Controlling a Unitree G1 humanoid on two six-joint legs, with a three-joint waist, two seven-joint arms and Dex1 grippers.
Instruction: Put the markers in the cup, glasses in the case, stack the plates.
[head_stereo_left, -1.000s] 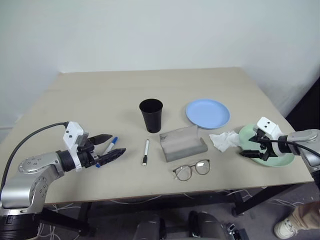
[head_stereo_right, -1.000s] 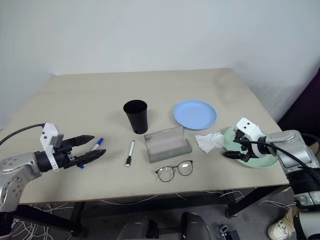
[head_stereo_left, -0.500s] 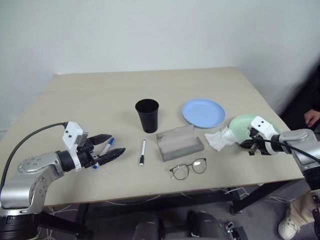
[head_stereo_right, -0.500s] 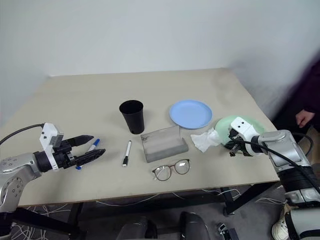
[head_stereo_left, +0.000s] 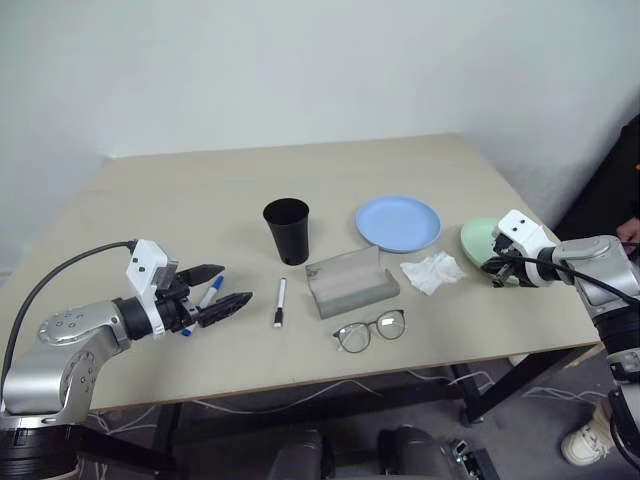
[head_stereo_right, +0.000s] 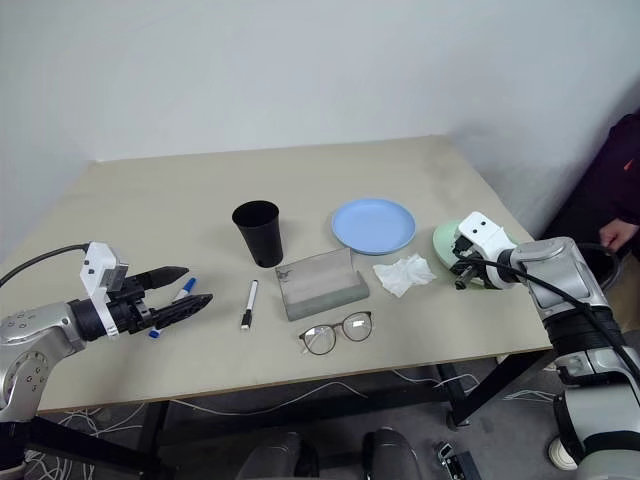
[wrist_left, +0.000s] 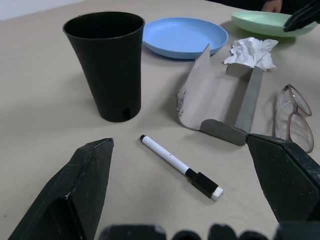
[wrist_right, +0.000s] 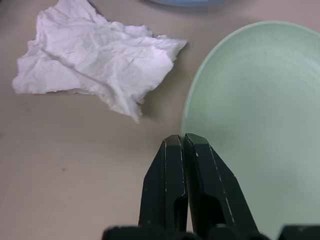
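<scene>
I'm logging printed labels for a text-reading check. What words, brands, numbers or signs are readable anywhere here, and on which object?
None: no readable text on anything in view.
Blue-capped marker: barrel markings, if any, too small to tell.
Black-capped marker: barrel looks plain white.
Cup, case, blue plate, green plate, tissue, glasses: no print seen.

no readable text, labels, brands, numbers or signs on anything in view.
</scene>
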